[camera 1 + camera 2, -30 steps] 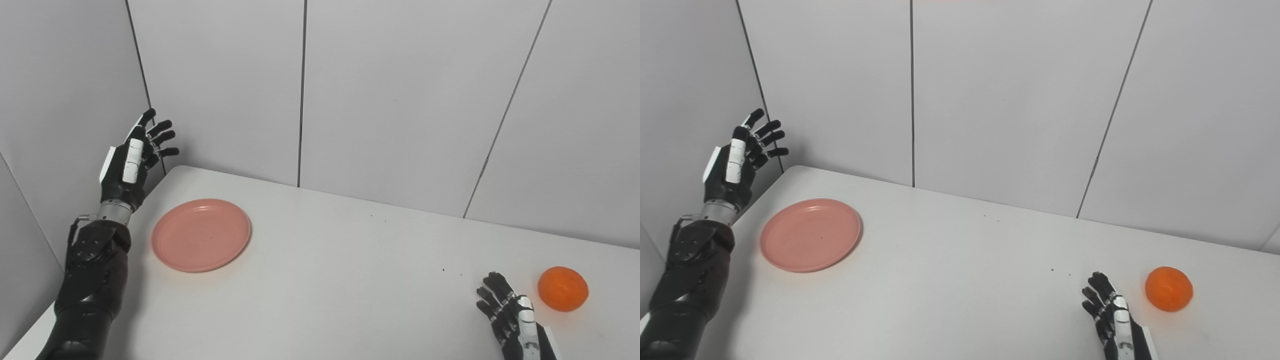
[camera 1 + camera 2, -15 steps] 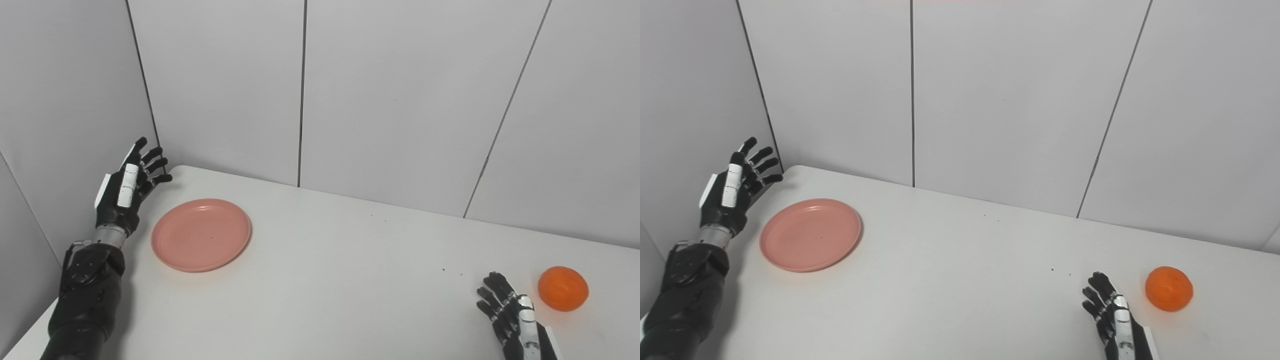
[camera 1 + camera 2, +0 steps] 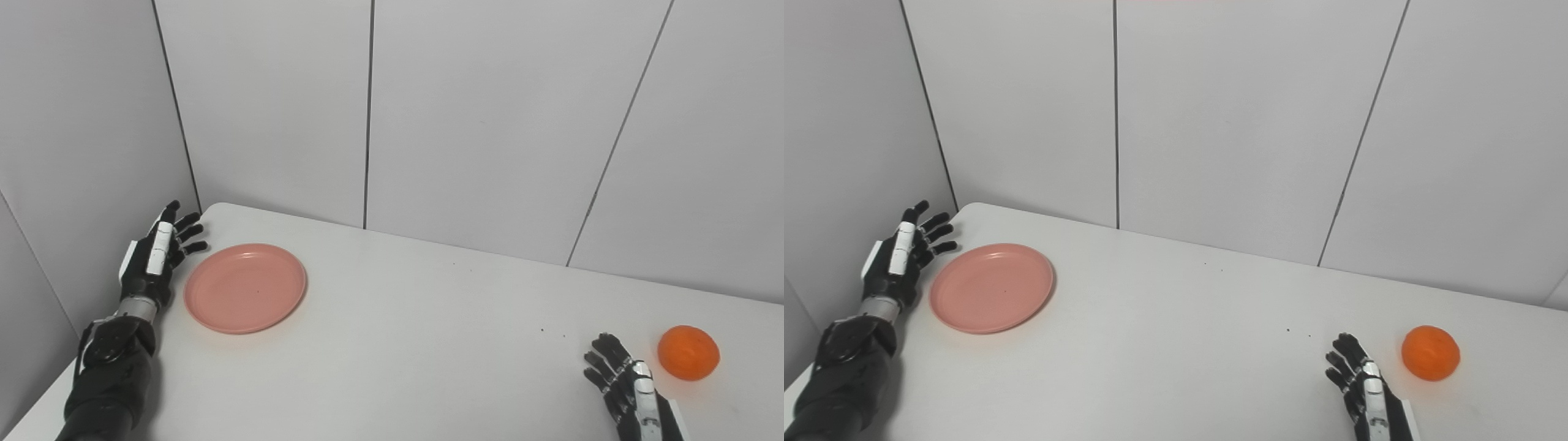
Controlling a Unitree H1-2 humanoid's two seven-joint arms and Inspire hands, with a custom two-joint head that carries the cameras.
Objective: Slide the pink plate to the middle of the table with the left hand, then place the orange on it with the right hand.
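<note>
The pink plate (image 3: pixel 245 288) lies flat on the white table (image 3: pixel 416 343) near its far left corner. My left hand (image 3: pixel 156 260) is open just left of the plate's rim, low by the table's left edge, with a small gap between its fingers and the rim. The orange (image 3: pixel 688 353) rests on the table at the right. My right hand (image 3: pixel 625 386) is open near the front edge, a little left of the orange and not touching it; its palm is cut off by the picture's bottom edge.
Grey wall panels (image 3: pixel 490 122) close the table in at the back and on the left, right beside my left hand. A few dark specks (image 3: pixel 542 331) dot the table between plate and orange.
My left hand has come down from in front of the wall to table height beside the plate's left rim. Plate, orange and right hand have stayed put.
</note>
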